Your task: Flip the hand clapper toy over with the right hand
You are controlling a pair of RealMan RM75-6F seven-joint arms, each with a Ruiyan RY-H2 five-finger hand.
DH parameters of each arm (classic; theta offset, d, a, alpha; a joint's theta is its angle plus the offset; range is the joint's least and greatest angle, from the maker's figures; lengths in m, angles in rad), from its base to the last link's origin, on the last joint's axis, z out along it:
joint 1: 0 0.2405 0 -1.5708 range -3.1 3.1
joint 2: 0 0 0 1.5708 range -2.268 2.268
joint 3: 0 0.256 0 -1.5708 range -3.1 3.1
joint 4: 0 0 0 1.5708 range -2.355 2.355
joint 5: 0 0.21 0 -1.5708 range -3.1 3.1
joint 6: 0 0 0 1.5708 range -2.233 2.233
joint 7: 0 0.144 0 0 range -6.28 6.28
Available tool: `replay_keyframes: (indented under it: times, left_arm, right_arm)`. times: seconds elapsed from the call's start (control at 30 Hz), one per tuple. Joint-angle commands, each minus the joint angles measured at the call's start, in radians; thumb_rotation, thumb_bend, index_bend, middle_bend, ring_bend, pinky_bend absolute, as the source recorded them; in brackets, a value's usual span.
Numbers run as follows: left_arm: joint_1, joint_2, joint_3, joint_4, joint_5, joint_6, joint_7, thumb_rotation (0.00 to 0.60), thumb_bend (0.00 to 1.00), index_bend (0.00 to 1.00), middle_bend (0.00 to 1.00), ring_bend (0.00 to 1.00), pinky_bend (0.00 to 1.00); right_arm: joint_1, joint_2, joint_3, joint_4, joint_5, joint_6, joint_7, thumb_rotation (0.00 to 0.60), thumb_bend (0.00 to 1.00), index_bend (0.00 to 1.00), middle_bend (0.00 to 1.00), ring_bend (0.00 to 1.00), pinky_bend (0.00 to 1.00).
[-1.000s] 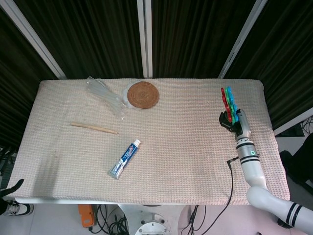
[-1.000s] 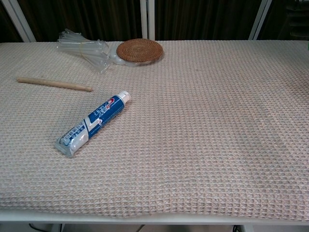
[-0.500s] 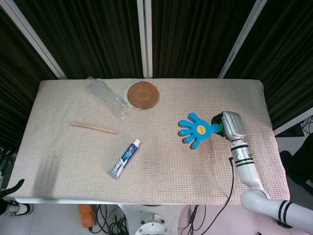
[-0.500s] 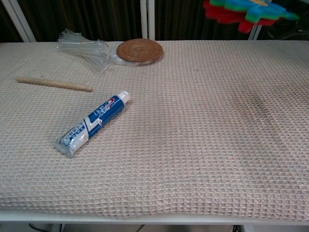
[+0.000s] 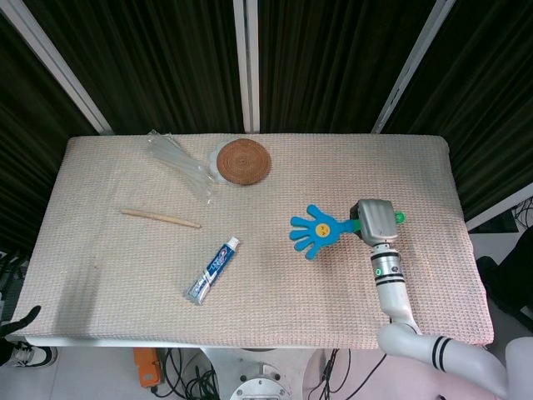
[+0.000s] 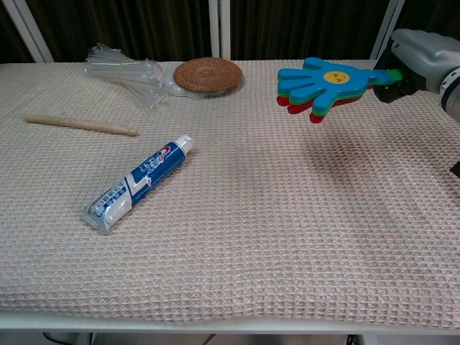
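right hand: I'm gripping the clapper toy by its handle
toy: off the table, blue face up, pointing 9 o'clock
left: empty and idle

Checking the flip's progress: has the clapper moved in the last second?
Yes. The clapper, held by the right robot hand, swung leftward from the table's right edge toward the toothpaste.

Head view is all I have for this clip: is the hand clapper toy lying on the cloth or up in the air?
Observer: In the air. The chest view shows the hand clapper toy held roughly level, clear of the tablecloth, by the right hand.
Operator: I only see a blue face. Is anything under it?
Observer: Yes. From the chest view, a green layer and a red layer sit stacked beneath the blue one.
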Motion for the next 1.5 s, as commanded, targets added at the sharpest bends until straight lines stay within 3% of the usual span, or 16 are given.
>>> replay_keyframes:
  times: [0.03,0.1,0.17,0.23,0.27,0.3,0.33,0.37,0.43,0.53,0.67,0.83,1.07,1.3,1.5]
  left_arm:
    - [-0.001,-0.001,0.000,0.001,0.002,0.001,0.000,0.600,0.19,0.11,0.03,0.00,0.09]
    - [0.000,-0.001,0.000,0.003,0.001,0.002,-0.002,0.600,0.19,0.11,0.03,0.00,0.09]
    - [0.002,0.001,0.000,0.006,-0.002,0.002,-0.006,0.600,0.19,0.11,0.03,0.00,0.09]
    - [0.005,0.001,0.000,0.010,-0.005,0.004,-0.012,0.600,0.19,0.11,0.03,0.00,0.09]
    - [0.006,0.001,0.000,0.011,-0.005,0.005,-0.014,0.600,0.19,0.11,0.03,0.00,0.09]
    - [0.007,0.001,0.000,0.013,-0.006,0.006,-0.016,0.600,0.19,0.11,0.03,0.00,0.09]
    - [0.007,0.001,0.000,0.015,-0.007,0.006,-0.018,0.600,0.19,0.11,0.03,0.00,0.09]
    - [0.008,0.000,0.000,0.017,-0.008,0.006,-0.020,0.600,0.19,0.11,0.03,0.00,0.09]
    - [0.009,-0.001,-0.001,0.020,-0.008,0.007,-0.023,0.600,0.19,0.11,0.03,0.00,0.09]
    - [0.010,-0.003,0.000,0.021,-0.006,0.009,-0.023,0.600,0.19,0.11,0.03,0.00,0.09]
    - [0.011,0.000,0.000,0.015,-0.003,0.014,-0.017,0.600,0.19,0.11,0.03,0.00,0.09]
    - [0.011,0.004,-0.002,0.006,-0.002,0.018,-0.009,0.600,0.19,0.11,0.03,0.00,0.09]
    - [0.007,0.007,-0.001,-0.014,0.006,0.015,0.014,0.600,0.19,0.11,0.03,0.00,0.09]
    - [0.006,0.019,-0.002,-0.045,0.008,0.017,0.044,0.600,0.19,0.11,0.03,0.00,0.09]
    - [0.003,0.032,-0.003,-0.062,0.009,0.017,0.060,0.600,0.19,0.11,0.03,0.00,0.09]
  right_arm:
    - [0.028,-0.096,-0.005,0.118,-0.002,0.030,-0.015,0.600,0.75,1.00,1.00,1.00,1.00]
    - [0.037,-0.133,-0.015,0.168,-0.027,0.034,0.004,0.600,0.65,0.99,1.00,1.00,1.00]
    - [0.040,-0.143,-0.032,0.188,-0.049,0.011,0.033,0.600,0.50,0.81,0.89,0.90,1.00]
    - [0.040,-0.123,-0.042,0.163,-0.046,-0.044,0.060,0.600,0.37,0.42,0.58,0.61,0.95]
    - [0.039,-0.107,-0.043,0.142,-0.045,-0.069,0.080,0.600,0.29,0.16,0.32,0.35,0.79]
    - [0.037,-0.091,-0.040,0.120,-0.044,-0.089,0.106,0.600,0.24,0.04,0.15,0.17,0.60]
    - [0.033,-0.077,-0.036,0.099,-0.041,-0.105,0.132,0.600,0.21,0.00,0.06,0.07,0.45]
    - [0.028,-0.059,-0.033,0.077,-0.040,-0.119,0.154,0.600,0.19,0.00,0.01,0.01,0.31]
    - [0.023,-0.038,-0.039,0.057,-0.042,-0.126,0.157,0.600,0.18,0.00,0.00,0.00,0.13]
    - [0.014,-0.009,-0.052,0.027,-0.029,-0.134,0.134,0.600,0.13,0.00,0.00,0.00,0.01]
    - [-0.002,0.058,-0.062,-0.054,0.003,-0.137,0.092,0.600,0.04,0.00,0.00,0.00,0.00]
    - [-0.045,0.187,-0.089,-0.218,0.011,-0.116,0.065,0.600,0.03,0.00,0.00,0.00,0.00]
    - [-0.187,0.400,-0.178,-0.382,-0.160,0.027,0.144,0.600,0.08,0.00,0.00,0.00,0.00]
    - [-0.375,0.475,-0.337,-0.311,-0.391,0.256,0.187,0.600,0.17,0.00,0.00,0.00,0.00]
    - [-0.503,0.431,-0.387,-0.183,-0.480,0.415,0.271,0.600,0.17,0.00,0.00,0.00,0.00]
